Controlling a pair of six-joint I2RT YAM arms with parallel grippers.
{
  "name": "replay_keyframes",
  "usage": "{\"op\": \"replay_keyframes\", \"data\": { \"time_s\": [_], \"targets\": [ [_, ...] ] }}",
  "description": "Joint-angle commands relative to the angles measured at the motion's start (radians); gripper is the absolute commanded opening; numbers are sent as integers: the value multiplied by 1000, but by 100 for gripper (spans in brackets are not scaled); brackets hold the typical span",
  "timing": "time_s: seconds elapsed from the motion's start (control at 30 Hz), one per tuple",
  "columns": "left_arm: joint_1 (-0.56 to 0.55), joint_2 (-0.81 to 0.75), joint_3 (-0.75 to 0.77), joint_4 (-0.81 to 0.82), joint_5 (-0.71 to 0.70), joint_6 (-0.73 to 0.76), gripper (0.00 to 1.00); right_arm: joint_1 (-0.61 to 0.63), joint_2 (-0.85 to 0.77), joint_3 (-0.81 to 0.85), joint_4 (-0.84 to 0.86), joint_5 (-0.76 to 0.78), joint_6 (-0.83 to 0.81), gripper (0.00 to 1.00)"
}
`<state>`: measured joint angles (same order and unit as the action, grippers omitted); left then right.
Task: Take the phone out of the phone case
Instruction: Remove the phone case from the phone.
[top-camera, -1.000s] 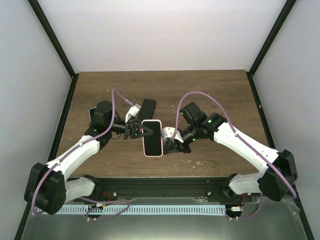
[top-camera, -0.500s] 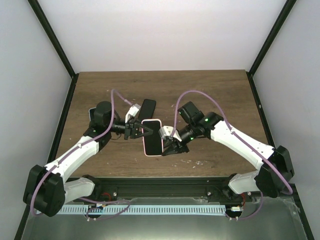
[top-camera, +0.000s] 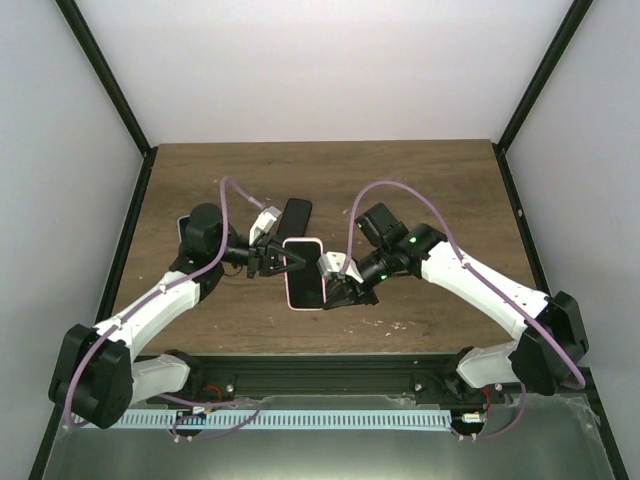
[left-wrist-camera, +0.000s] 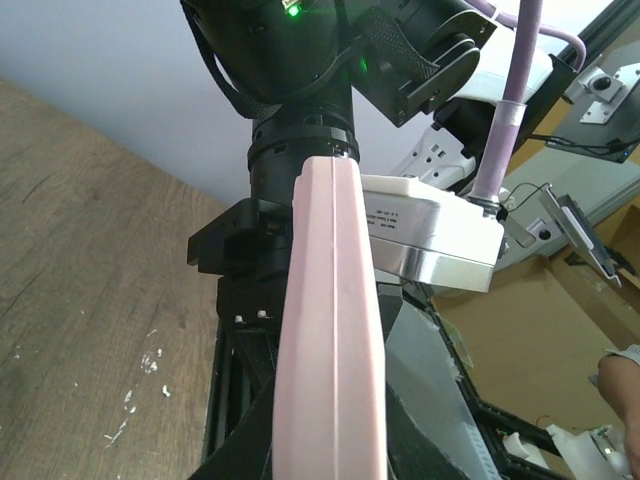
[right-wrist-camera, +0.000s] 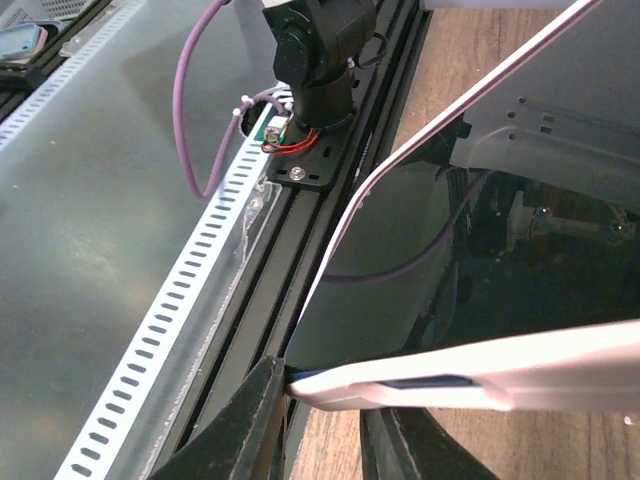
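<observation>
The phone (top-camera: 303, 277), black screen up, sits in a pink case (top-camera: 300, 243) held well above the wooden table (top-camera: 420, 190) at mid-front. My left gripper (top-camera: 283, 259) is shut on the case's left long edge; in the left wrist view the case (left-wrist-camera: 330, 330) runs edge-on between my gripper's (left-wrist-camera: 335, 430) dark fingers. My right gripper (top-camera: 333, 290) is at the lower right edge. In the right wrist view my gripper's (right-wrist-camera: 325, 400) fingers close on the case's corner (right-wrist-camera: 480, 375), below the glossy screen (right-wrist-camera: 420, 270). A thin blue sliver shows at that corner.
A black flat slab (top-camera: 296, 215) lies on the table just behind the phone, by the left wrist. A black rail (top-camera: 340, 385) and a slotted metal strip (right-wrist-camera: 170, 330) run along the near edge. Grey walls enclose the table.
My right gripper has stayed at the phone's lower right edge. The phone has stayed in place. The left gripper has kept its hold.
</observation>
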<state>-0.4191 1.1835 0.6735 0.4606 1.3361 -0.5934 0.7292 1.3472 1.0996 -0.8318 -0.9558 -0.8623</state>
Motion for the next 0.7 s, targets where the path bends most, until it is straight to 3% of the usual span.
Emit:
{"op": "replay_keyframes", "data": {
  "time_s": [0.0,0.37,0.67],
  "targets": [
    [5,10,-2,71,3,-77,0,8,-9,20,119,87,-35,19],
    [5,13,-4,93,12,-96,0,10,15,21,194,232,-38,19],
    [1,23,-3,101,20,-112,0,9,29,85,102,259,-159,23]
  ]
}}
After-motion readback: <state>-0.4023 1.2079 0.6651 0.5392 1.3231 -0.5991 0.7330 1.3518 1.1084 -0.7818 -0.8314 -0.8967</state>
